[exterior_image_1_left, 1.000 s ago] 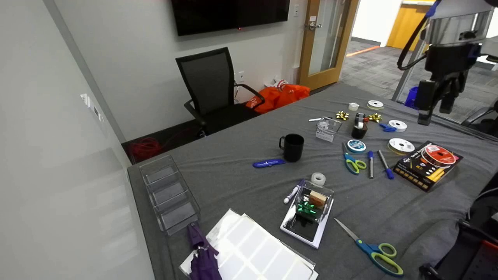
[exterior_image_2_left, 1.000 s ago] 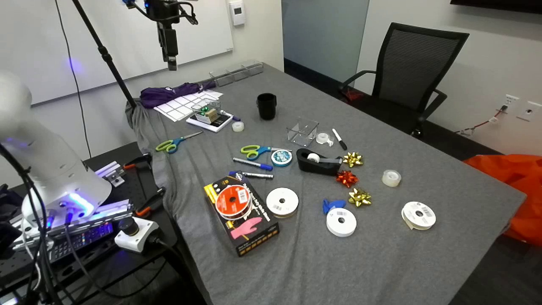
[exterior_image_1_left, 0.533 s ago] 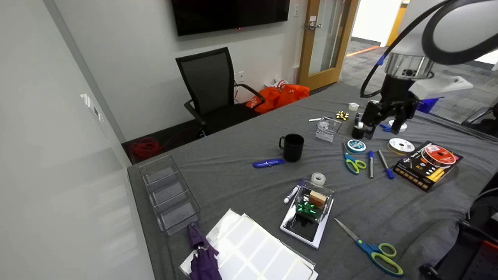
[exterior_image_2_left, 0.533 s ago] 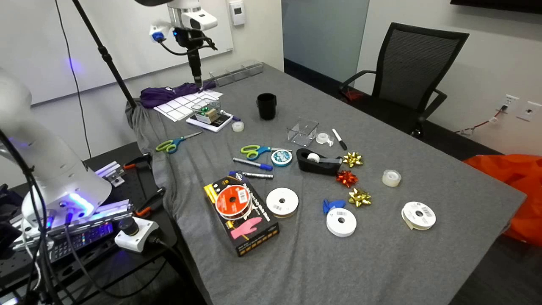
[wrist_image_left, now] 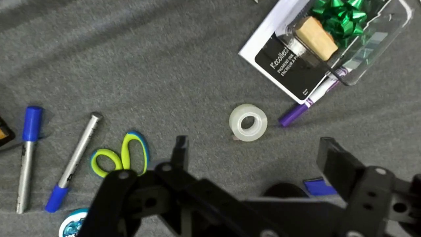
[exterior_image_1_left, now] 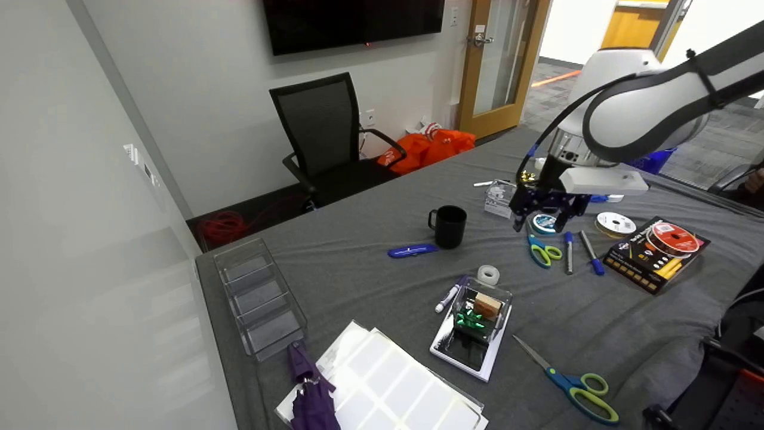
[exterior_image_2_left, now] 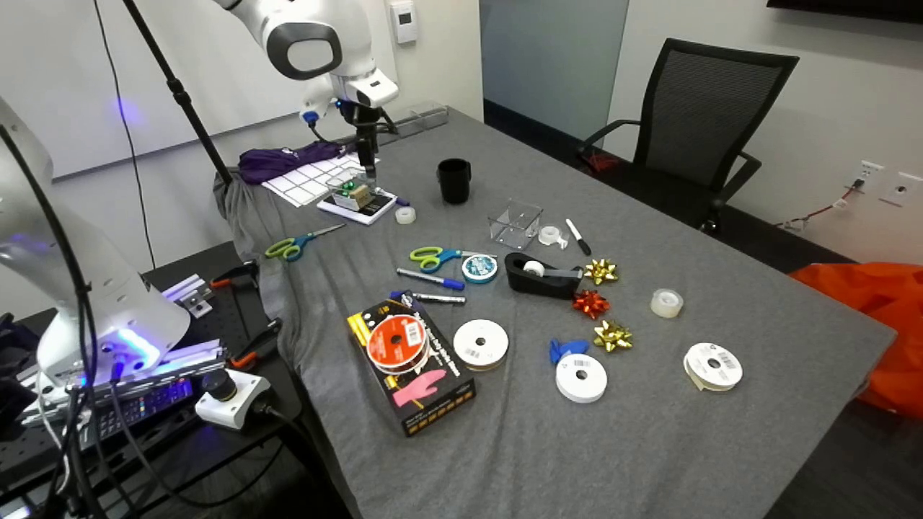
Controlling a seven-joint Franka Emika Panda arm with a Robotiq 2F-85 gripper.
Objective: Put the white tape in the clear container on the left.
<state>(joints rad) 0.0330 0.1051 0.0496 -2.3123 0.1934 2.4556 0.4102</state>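
the end effector (wrist_image_left: 254, 146) hangs released, its two fingers (wrist_image_left: 334, 161) spread wide apart. in the wrist view the white tape (wrist_image_left: 248, 134) lies flat on the gray cloth-covered tabletop (wrist_image_left: 184, 82), just beside a purple-capped marker (wrist_image_left: 318, 94) and near the corner of an ink pad (wrist_image_left: 294, 79).

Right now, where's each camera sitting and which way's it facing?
Wrist view: on the wrist, facing down at the grey tablecloth; black two-fingered claw shows, open.
An exterior view: raised, purple fabric bundle in front, facing the black wall screen; white jointed arm and claw at right.
An exterior view: raised, black cardboard box in front, facing the cloth and large whiteboard; arm, claw and white robot base show.
Exterior views share the black cylindrical mug and small white tape roll.
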